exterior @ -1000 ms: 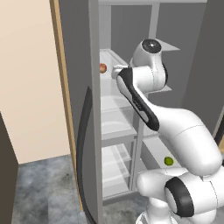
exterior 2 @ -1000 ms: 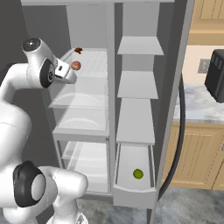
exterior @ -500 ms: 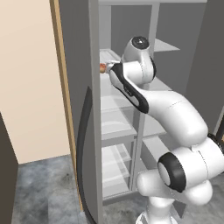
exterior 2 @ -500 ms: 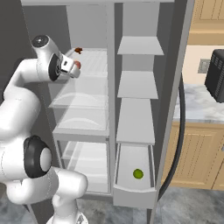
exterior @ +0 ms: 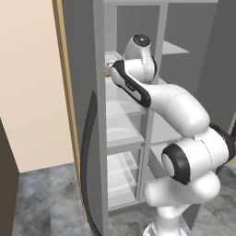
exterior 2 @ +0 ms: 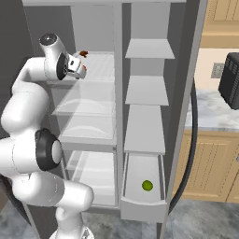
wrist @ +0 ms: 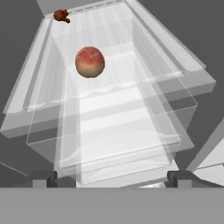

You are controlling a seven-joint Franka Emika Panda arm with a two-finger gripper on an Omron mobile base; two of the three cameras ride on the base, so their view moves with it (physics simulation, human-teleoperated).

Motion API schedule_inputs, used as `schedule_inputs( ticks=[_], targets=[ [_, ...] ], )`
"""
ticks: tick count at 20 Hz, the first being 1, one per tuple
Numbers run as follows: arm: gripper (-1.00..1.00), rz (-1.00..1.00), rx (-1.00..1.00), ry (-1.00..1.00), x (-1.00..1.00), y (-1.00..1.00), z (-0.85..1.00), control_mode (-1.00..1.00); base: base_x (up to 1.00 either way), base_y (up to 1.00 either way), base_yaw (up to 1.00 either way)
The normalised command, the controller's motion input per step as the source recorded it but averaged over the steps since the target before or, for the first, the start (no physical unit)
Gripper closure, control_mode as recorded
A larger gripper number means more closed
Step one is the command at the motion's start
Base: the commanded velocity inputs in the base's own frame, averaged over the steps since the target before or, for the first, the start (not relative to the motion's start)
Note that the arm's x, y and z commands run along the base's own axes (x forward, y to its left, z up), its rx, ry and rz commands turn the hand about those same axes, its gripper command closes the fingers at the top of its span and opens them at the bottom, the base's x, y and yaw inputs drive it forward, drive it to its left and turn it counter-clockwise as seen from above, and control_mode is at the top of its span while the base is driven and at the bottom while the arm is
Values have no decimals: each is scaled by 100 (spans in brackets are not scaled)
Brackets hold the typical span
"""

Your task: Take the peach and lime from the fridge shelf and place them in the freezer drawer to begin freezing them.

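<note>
The peach [wrist: 90,62], reddish-orange with a paler patch, sits on the clear top fridge shelf [wrist: 122,113] ahead of my gripper [wrist: 111,177]. The fingertips [wrist: 43,177] stand wide apart near the shelf's front rim, with nothing between them and clear of the fruit. In the right base view the gripper [exterior 2: 77,70] is at the left front of that fridge shelf [exterior 2: 100,65] and hides the peach. The lime [exterior 2: 147,186] lies in the pulled-out freezer drawer [exterior 2: 142,210] at the lower right. In the left base view the gripper [exterior: 109,69] reaches in past the door edge.
A small dark orange-brown item [wrist: 61,16] lies at the back of the top shelf. More glass shelves [exterior 2: 88,126] sit below, and plain grey shelves [exterior 2: 147,88] fill the right column. The open fridge door [exterior: 78,115] stands close on the left. A dark appliance [exterior 2: 231,79] sits on the counter.
The arm has swung up and in toward the top shelf. The hand has closed in on the peach, which it now hides in the right base view.
</note>
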Motion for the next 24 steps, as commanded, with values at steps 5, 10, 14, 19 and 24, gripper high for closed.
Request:
schedule_inputs(
  ticks=[5,10,14,19,24],
  targets=[
    [-100,0,0,2,46,14,-1,-100,0,0,0],
    [-100,0,0,2,45,15,-15,-100,0,0,0],
    [-100,0,0,0,38,3,-3,-100,0,0,0],
    [-100,0,-2,0,35,3,-11,-100,0,0,0],
    [-100,0,-5,0,36,2,-32,-100,0,0,0]
  ],
)
